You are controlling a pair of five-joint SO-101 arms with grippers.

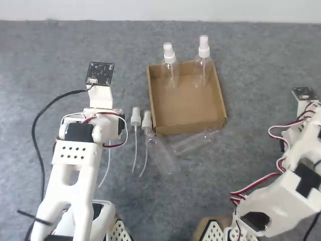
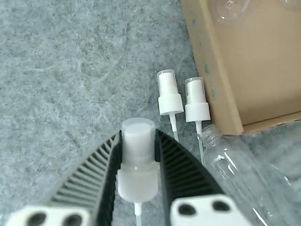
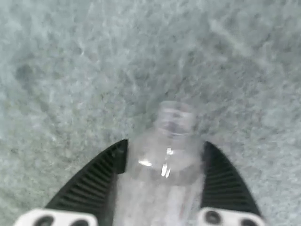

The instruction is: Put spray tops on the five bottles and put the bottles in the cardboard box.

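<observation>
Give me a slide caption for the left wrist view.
Left gripper holds a spray top; two more tops and a bottle lie beside the box.

No legible text, labels, numbers. Bluish specks (image 2: 206, 68) on cardboard box (image 2: 223, 101) rim, possibly print.

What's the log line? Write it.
left gripper shut on spray top; right gripper closing on uncapped bottle; cardboard box holds two capped bottles; two loose tops, two bare bottles outside

Two capped bottles (image 1: 170, 68) stand in the cardboard box (image 1: 186, 109); two uncapped bottles (image 1: 163, 153) (clear, seemingly empty) lie just before it.
</observation>
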